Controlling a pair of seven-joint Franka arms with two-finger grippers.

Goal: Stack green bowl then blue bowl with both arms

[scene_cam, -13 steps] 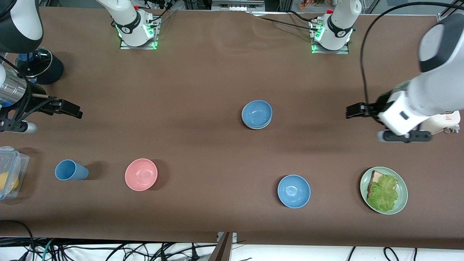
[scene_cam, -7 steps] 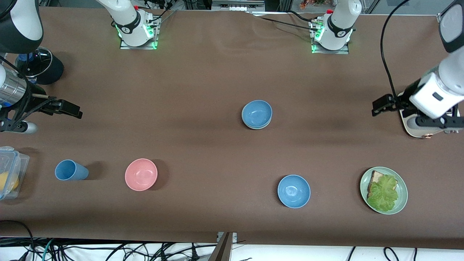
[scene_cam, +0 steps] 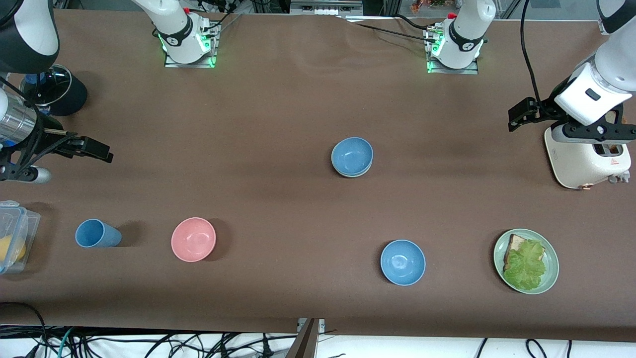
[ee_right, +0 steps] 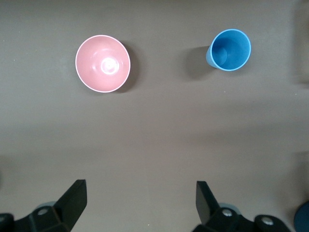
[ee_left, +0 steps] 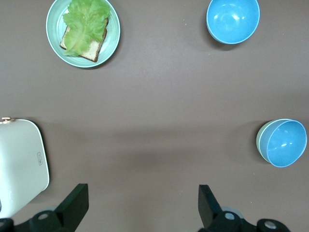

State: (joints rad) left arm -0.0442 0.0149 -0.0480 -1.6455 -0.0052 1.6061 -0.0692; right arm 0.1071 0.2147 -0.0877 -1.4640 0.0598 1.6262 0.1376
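Across the brown table (scene_cam: 278, 109), the front view alone shows both white arms drawn back to opposite ends. At the left arm's end, the left gripper (scene_cam: 516, 118) hangs with its fingers spread and empty, just beside a white toaster (scene_cam: 586, 161). At the right arm's end, the right gripper (scene_cam: 97, 148) waits over bare cloth, its fingers likewise spread and holding nothing.

Only the front view shows a clear plastic container (scene_cam: 15, 233) at the right arm's end; a dark round pot (scene_cam: 54, 89) sits farther from the camera than that container.

Seen from the left wrist view, the stack appears side-on: the green bowl (ee_left: 263, 140) shows as a pale sage crescent, with the blue bowl (ee_left: 287, 143) nested inside it, steel blue and smooth. From the front view, the green bowl (scene_cam: 348, 174) is only a thin rim under the blue bowl (scene_cam: 352, 155), near the table's middle.

A green plate (scene_cam: 550, 278) of bread and lettuce and a brighter blue bowl (scene_cam: 403, 262) sit nearer the camera.

Only the right wrist view looks straight down into the pink bowl (ee_right: 103, 63), which carries a glossy highlight, and the blue cup (ee_right: 231, 50).
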